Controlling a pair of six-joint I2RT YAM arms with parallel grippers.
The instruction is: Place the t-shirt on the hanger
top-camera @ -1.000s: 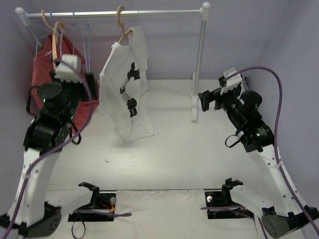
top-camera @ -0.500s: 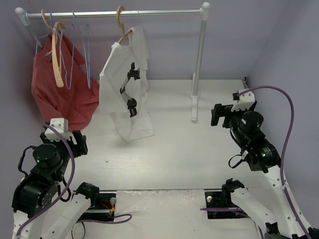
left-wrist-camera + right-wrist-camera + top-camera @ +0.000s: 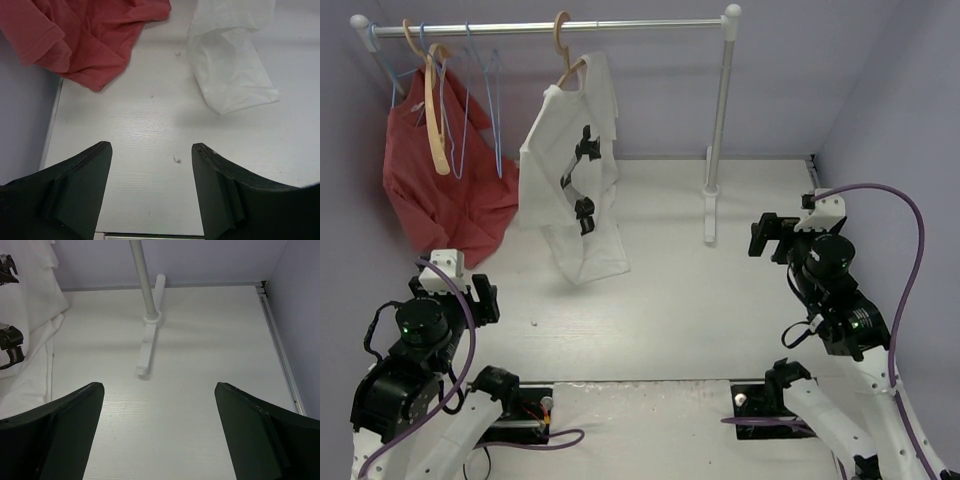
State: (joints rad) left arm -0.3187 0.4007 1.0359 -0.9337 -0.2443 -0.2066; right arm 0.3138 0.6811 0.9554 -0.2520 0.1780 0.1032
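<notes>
Both pincers gape wide with nothing between the fingers: left gripper [image 3: 151, 150] and right gripper [image 3: 158, 387] hang over bare table [image 3: 720, 300], well apart from any cloth. From the left one the t-shirt [image 3: 570, 200] is at 1 o'clock, from the right one at 10 o'clock. It hangs on the hanger [image 3: 572, 70], whose hook is over the rail [image 3: 620, 24], with the hem just touching the table. The red garment [image 3: 440, 200] is at the shirt's 9 o'clock, near but separate. Judgement: task looks essentially done. The drape is skewed and I can't tell if both shoulders are seated, so what's left is at most a check.
</notes>
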